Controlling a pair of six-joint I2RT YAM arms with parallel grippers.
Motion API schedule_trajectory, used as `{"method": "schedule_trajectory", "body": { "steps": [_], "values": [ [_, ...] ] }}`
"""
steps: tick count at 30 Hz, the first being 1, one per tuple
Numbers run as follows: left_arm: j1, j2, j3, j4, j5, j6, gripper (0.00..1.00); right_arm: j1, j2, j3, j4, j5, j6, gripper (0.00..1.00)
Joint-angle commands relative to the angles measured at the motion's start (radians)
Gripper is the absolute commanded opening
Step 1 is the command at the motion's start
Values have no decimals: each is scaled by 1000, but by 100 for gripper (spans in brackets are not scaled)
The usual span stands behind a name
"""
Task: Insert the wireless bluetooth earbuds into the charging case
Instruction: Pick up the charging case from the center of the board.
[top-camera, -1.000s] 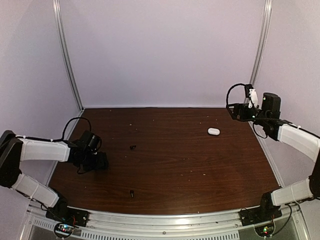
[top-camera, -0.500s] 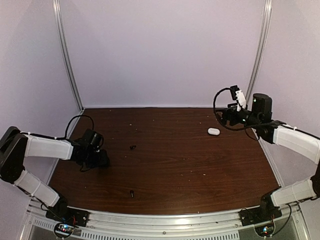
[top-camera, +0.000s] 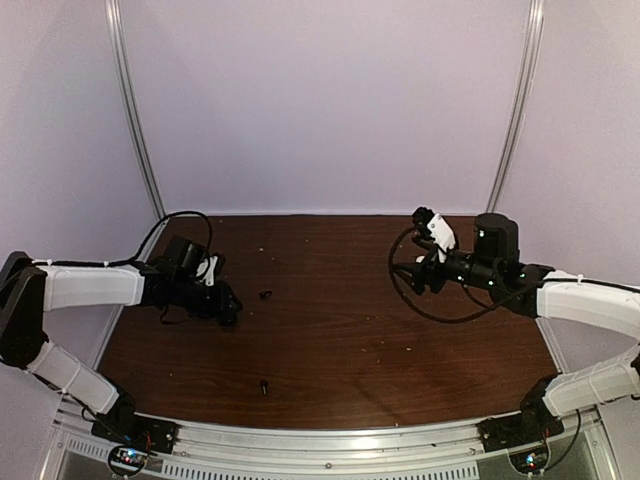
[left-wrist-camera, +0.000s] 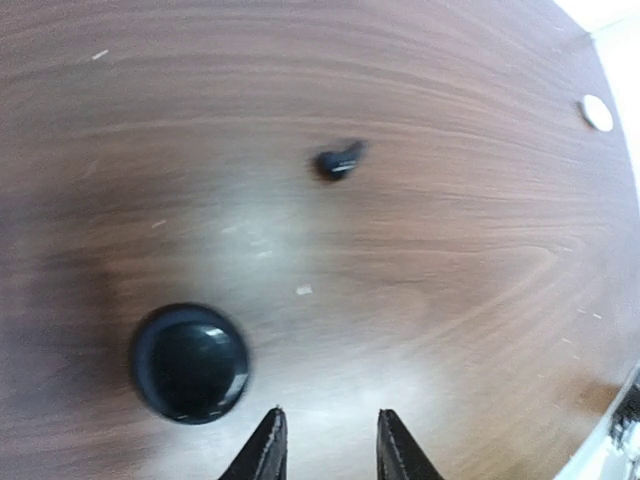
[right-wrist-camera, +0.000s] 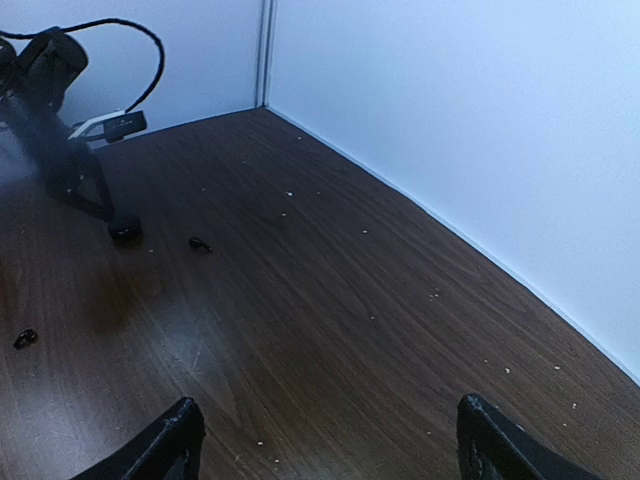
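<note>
The white charging case (left-wrist-camera: 597, 112) shows in the left wrist view, small and shut, at the far upper right. In the top view my right arm covers most of it. No white earbuds show in any view. My left gripper (top-camera: 227, 306) hovers low over the left of the table, open and empty (left-wrist-camera: 328, 440), with a black round puck (left-wrist-camera: 188, 362) just to its left. My right gripper (top-camera: 412, 272) is at the right middle of the table, wide open and empty (right-wrist-camera: 325, 445), over bare wood.
A small black bit (top-camera: 265, 295) lies right of the left gripper and shows in the wrist views (left-wrist-camera: 338, 162) (right-wrist-camera: 200, 243). Another black bit (top-camera: 263, 385) lies near the front edge. White walls stand along the table's back and sides.
My right arm has swung left and inward from the back right corner, now covering most of the case in the top view. My left gripper has moved right, toward the black bit.
</note>
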Motion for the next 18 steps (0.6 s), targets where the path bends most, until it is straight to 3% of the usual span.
{"method": "schedule_trajectory", "body": {
  "steps": [1, 7, 12, 18],
  "values": [
    [-21, 13, 79, -25, 104, 62, 33, 92, 6, -18, 19, 55, -76, 86],
    [-20, 20, 98, -162, -169, 60, 55, 120, 25, -8, 24, 52, -56, 84],
    [-20, 58, 82, -162, -199, 84, 62, 122, 44, 3, 20, 18, -60, 83],
    [-20, 85, 79, -119, -187, 218, 70, 125, 43, -4, 32, -1, -48, 82]
  ]
}}
